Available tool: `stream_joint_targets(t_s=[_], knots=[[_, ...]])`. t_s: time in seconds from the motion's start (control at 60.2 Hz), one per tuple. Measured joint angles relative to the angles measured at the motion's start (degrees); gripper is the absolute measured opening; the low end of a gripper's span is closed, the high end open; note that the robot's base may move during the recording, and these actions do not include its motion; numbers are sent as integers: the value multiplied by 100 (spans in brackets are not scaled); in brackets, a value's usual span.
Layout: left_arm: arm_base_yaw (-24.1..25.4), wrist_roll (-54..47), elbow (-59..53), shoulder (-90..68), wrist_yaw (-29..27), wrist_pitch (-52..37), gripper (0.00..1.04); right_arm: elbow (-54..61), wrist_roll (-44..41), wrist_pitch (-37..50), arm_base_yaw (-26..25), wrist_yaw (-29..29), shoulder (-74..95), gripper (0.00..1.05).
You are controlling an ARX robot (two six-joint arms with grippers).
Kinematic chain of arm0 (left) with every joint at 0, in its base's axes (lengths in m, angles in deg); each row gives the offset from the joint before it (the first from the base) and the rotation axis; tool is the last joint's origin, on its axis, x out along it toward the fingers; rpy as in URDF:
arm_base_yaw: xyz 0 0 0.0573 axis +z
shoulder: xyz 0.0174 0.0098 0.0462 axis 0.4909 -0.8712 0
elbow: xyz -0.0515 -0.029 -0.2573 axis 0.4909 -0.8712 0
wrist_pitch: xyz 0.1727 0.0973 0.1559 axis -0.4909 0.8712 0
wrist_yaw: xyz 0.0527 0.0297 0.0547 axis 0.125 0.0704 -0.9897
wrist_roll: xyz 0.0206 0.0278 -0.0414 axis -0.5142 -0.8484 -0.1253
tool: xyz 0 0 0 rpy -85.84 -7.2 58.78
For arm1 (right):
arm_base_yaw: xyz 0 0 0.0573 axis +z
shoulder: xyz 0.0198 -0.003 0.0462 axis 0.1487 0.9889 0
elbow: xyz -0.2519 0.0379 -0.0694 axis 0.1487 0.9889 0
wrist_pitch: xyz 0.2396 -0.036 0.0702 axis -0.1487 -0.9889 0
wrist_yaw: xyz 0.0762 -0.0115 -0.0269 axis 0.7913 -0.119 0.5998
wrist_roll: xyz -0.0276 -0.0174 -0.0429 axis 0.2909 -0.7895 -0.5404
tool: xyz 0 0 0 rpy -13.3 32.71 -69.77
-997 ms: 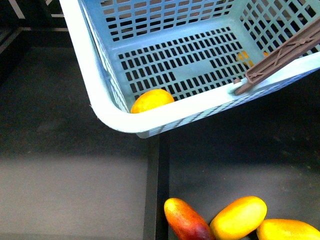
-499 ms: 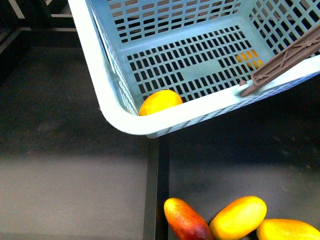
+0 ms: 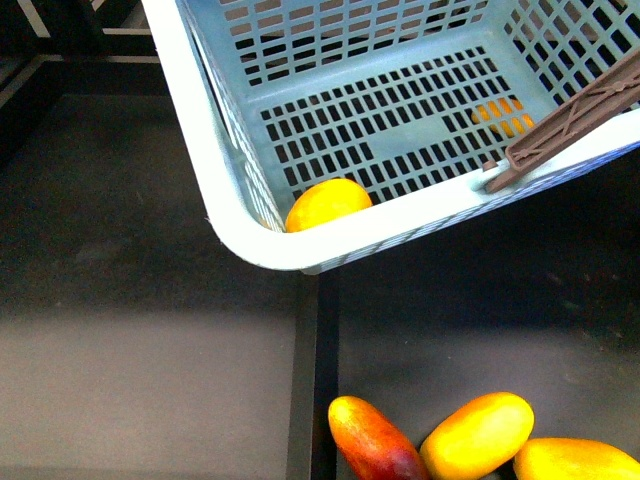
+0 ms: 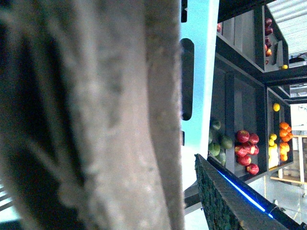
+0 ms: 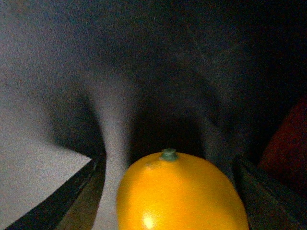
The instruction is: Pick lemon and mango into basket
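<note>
Checking the right gripper [image 5: 167, 165] first, I see only its dark fingers [image 5: 266, 196] flanking a yellow-orange fruit [image 5: 180, 196] with a green stem nub, pressed close to the lens. I cannot tell whether they are clamped on it or just beside it. Of the left gripper [image 4: 192, 160], one black textured pad [image 4: 218, 199] shows next to a strip of the aqua basket [image 4: 199, 72]. A blurred grey-brown mass fills most of that view, so I cannot tell its grip either. Beyond it, distant shelves hold red apples [image 4: 245, 148] and oranges [image 4: 284, 139]. On the front camera the basket's rim [image 3: 250, 245] reaches over the black divider [image 3: 312, 380] of a dark shelf [image 3: 130, 330], and the brown handle [image 3: 575, 110] lies across the near right edge. The lemon [image 3: 327, 203] rests inside, tucked in the near corner against the wall. Outside the basket and nearer me lie three mangoes [image 3: 477, 435] close together, one red-and-yellow and two yellow.
</note>
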Motion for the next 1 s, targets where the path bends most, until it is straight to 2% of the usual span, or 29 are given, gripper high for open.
stream_joint_targets(t_s=[0.083,0.216,0.432,0.648,0.781,0.914,0.997], knots=[[0,0,0,0,2,0,27,11,-20,4,-44,-2,0,58],[0,0,0,0,0,0,27,81,-20,22,-96,46,-42,58],[2,-2,0,0,-24,0,27,496,127,81,-177,680,-420,57],[0,0,0,0,-11,0,27,1495,590,293,-275,2157,-1670,57],[0,0,0,0,-2,0,27,2500,1204,195,-498,3978,-3418,57],[0,0,0,0,-2,0,27,2911,1665,55,-734,4988,-4446,57],[0,0,0,0,-2,0,27,3171,2175,302,-844,5589,-5158,57]])
